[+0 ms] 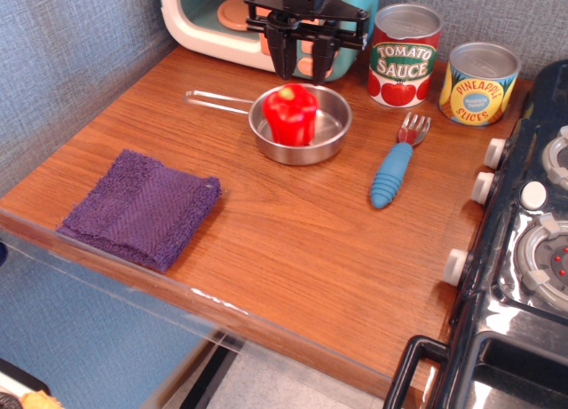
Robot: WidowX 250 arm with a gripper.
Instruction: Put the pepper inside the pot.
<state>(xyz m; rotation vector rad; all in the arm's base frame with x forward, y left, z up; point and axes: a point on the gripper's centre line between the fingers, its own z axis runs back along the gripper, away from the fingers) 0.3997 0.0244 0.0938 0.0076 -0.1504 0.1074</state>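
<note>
The red toy pepper (290, 114) stands upright inside the shiny steel pot (333, 129), its yellow-green stem pointing up. The pot sits on the wooden counter with its wire loop handle (217, 99) reaching to the left. My black gripper (302, 65) hangs above the pot's far rim, clear of the pepper. Its fingers are spread apart and hold nothing.
A tomato sauce can (405, 56) and a pineapple can (479, 83) stand at the back right. A blue-handled fork (393, 169) lies right of the pot. A purple cloth (142, 208) lies at the front left. A toy microwave (222, 19) is behind; a stove (524, 240) is on the right.
</note>
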